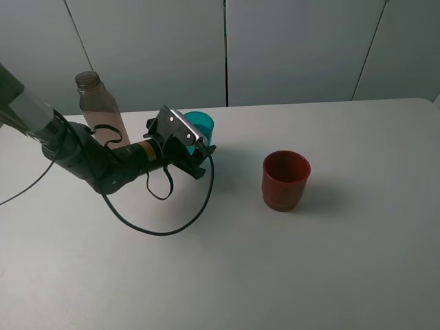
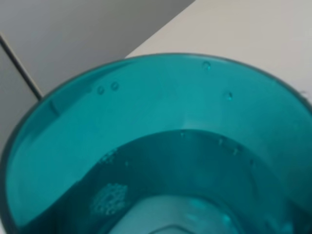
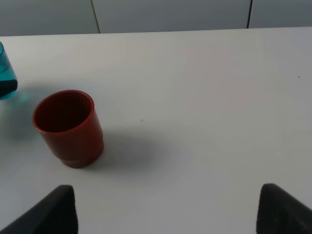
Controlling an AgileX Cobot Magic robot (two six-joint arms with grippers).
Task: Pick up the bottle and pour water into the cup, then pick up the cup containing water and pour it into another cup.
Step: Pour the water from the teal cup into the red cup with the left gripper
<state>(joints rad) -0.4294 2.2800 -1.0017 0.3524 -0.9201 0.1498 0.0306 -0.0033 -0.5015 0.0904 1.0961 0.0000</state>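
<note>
Two grippers matter here, and the left gripper is the one at work: it sits hard against the near side of the teal tumbler, its wrist camera so close that the tumbler's rim and inner wall fill that view. A dark finger shows against the tumbler's side in the right wrist view, but whether the jaws are actually clamped on it I cannot tell. Water stands in the tumbler, with droplets on the wall above it, so the first pour looks done and the step in hand is taking up the filled tumbler. From the tumbler, the uncapped clear bottle stands upright at about 9 o'clock, behind the left arm, and the red-brown cup stands upright at about 4 o'clock, well apart, on the white table. Next comes a level lift, a carry towards 4 o'clock and a slow tilt over the red-brown cup's mouth. The right gripper hangs spread wide, holding nothing, near the red-brown cup.
</note>
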